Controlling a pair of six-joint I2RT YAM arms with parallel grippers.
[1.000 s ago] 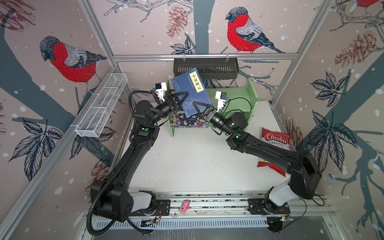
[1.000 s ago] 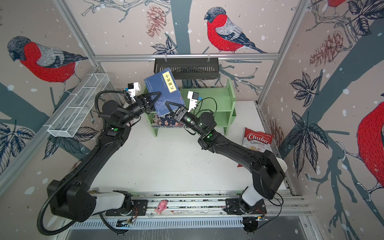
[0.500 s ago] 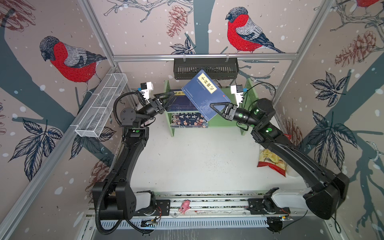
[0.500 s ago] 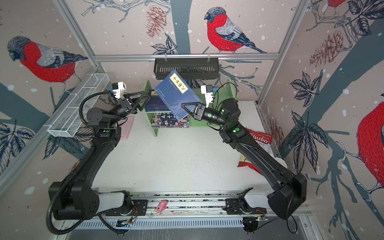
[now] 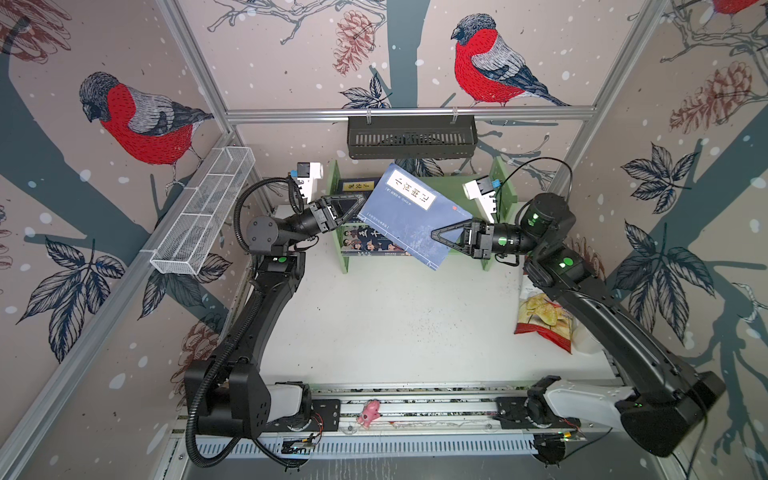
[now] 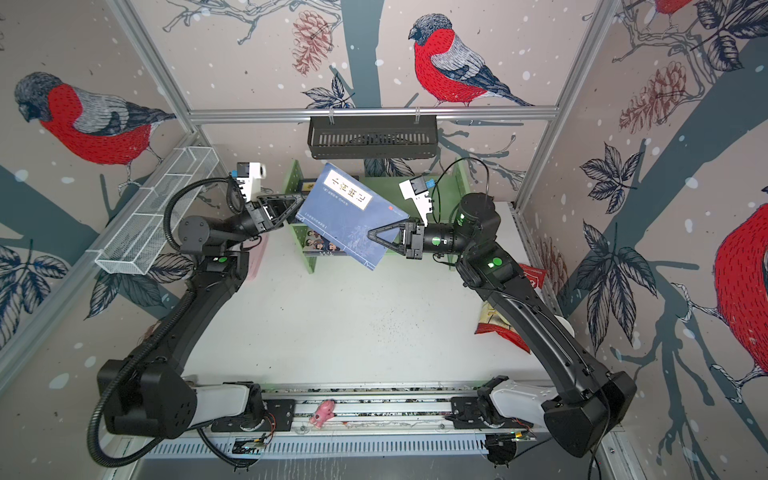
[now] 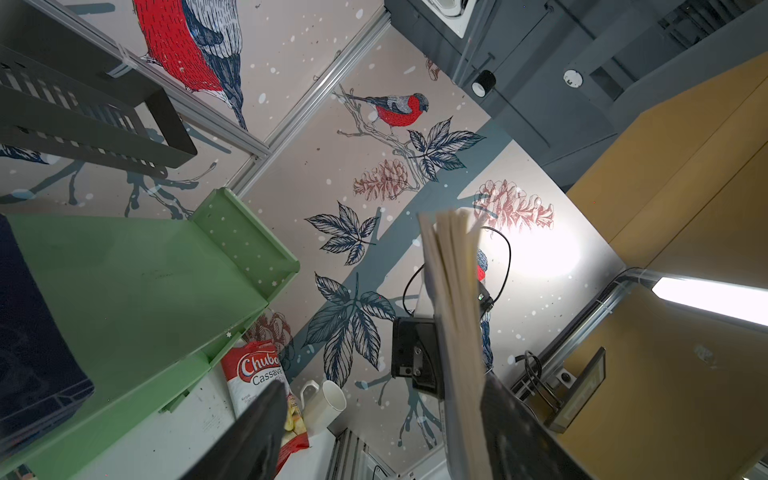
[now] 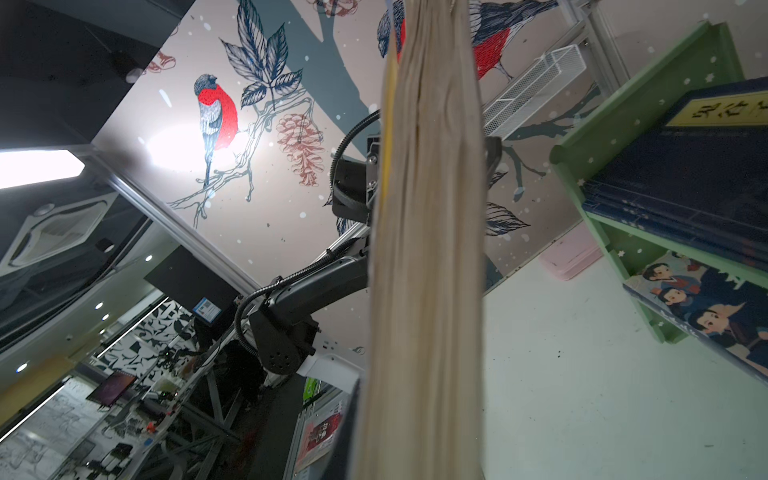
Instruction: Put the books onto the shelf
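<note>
Bullfinch wallpaper rings a white worktop [image 5: 395,324] with a light green shelf [image 5: 446,185] at the back. The right fingers [image 5: 435,235] are clenched on a navy paperback [image 5: 411,216], tilted in the air before the shelf. The left fingers [image 5: 360,205] stand released at its opposite edge. Another navy book [image 5: 355,186] lies on the top tier, the cartoon book [image 5: 365,241] below.

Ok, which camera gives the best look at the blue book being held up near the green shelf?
A top view: in both top views the blue book shows its tilted cover and cream title label, pinched by the right claw. Both wrist views show only its page edges, no cover.
</note>
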